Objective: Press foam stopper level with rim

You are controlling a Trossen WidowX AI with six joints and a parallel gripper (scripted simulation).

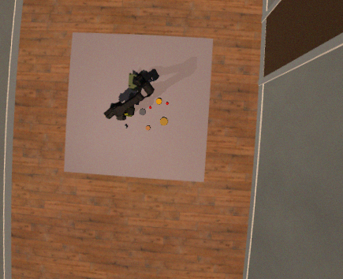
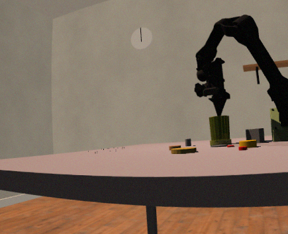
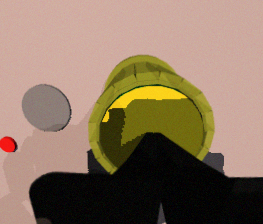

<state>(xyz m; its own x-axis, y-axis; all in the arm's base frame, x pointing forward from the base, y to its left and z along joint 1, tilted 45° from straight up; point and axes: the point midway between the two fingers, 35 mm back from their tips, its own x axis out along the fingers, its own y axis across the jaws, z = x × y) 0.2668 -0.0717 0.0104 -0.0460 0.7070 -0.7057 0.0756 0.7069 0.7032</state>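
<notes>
The olive-green jar (image 2: 220, 131) (image 3: 208, 122) stands upright on the table, and its round rim shows in the wrist view. The yellow foam stopper (image 3: 152, 93) fills the jar's mouth, bright along its far edge and shaded elsewhere. A thin dark line runs between the stopper and the far rim. My gripper (image 2: 220, 115) (image 3: 152, 139) is shut and empty, pointing straight down over the jar's mouth, its tips about at rim height. The fingers hide the near part of the stopper. Whether the tips touch the foam I cannot tell.
A grey round piece (image 1: 142, 111) (image 3: 46, 108) stands beside the jar. Small red discs (image 1: 150, 107) (image 2: 242, 148) (image 3: 8, 144), yellow discs (image 1: 164, 121) (image 2: 184, 151) and an orange disc (image 1: 147, 128) (image 2: 175, 147) lie around. A grey block (image 2: 255, 135) shows near the arm's base.
</notes>
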